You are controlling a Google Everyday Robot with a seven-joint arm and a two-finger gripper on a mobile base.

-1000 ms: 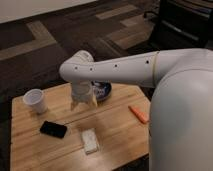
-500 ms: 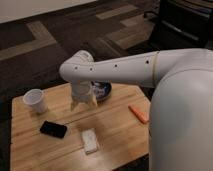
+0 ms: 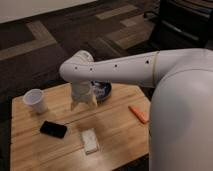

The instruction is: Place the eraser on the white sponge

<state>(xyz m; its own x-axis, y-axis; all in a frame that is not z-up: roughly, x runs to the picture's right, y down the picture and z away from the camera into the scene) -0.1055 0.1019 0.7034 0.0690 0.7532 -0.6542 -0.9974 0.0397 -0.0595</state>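
**Wood surface: eraser and sponge lie apart, gripper empty**

Wood planks form the surface, which fills the lower left of the camera view. Items are listed from left to right.

1. Cup: white, upright, near the far left corner of the surface.
2. Eraser: flat, black and rectangular. It lies on the bare wood in front of the cup and to its right, set at a slight angle. Nothing touches it.
3. Gripper: points downward over the middle of the surface. It is behind the eraser and the sponge and clear of both. The tan fingers stand apart with nothing between them.
4. Sponge: small, white and rectangular. It lies flat near the front edge, to the right of the eraser, with a strip of bare wood between the two. Its top is unoccupied.
5. Bowl: dark and partly hidden behind the gripper, near the far edge.
6. Stick: orange, lying on the right part of the surface, well apart from the sponge.
7. Arm: white, reaching in from the right above the surface and ending at the gripper.
8. Body: white and rounded, covering the right side of the view and hiding the right edge of the surface.
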